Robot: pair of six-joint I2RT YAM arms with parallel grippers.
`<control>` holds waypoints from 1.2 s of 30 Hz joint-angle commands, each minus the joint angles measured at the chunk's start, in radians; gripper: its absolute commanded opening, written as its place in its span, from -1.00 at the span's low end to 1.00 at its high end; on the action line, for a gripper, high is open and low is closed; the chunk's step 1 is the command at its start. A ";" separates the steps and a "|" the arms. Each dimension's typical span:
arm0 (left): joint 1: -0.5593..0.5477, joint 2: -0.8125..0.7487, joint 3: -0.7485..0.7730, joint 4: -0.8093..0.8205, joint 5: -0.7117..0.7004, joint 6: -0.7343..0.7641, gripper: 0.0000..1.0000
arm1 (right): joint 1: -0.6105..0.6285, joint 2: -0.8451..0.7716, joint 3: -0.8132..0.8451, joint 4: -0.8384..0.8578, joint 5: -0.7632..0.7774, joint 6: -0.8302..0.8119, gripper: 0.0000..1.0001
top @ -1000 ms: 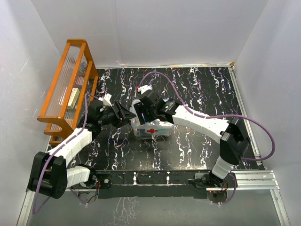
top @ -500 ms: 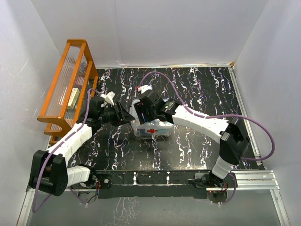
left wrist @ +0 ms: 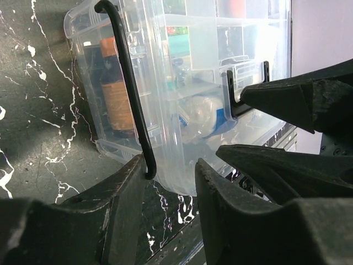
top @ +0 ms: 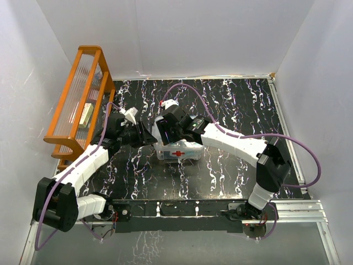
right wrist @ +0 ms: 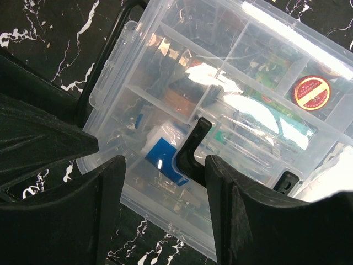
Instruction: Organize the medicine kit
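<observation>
Orange slatted rack (top: 77, 105) stands at the far left of the tabletop (top: 231, 105), against the left wall and tilted in the overhead view. A small pale box (top: 86, 116) rests inside the rack. The tabletop is black, veined white like marble. White walls (top: 182, 33) enclose three sides. A metal rail (top: 298, 208) borders the near edge.

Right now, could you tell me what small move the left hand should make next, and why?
Probably close the left hand onto the black wire clip. The clip's lower end sits between the fingers at the end of the clear box, and a gap shows beside it, so it does not look gripped yet.
</observation>
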 commanded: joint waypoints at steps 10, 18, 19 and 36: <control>-0.044 -0.014 0.062 -0.103 0.084 0.054 -0.21 | -0.009 0.137 -0.081 -0.138 -0.032 0.045 0.15; -0.043 0.001 0.111 -0.184 0.016 0.066 0.10 | -0.009 0.123 -0.071 -0.138 -0.024 0.055 0.15; -0.044 -0.006 0.122 -0.208 -0.010 0.073 0.17 | -0.011 0.114 -0.064 -0.138 -0.018 0.059 0.15; -0.043 -0.081 0.221 -0.275 -0.258 0.069 0.59 | -0.210 -0.322 -0.161 0.036 0.174 0.220 0.29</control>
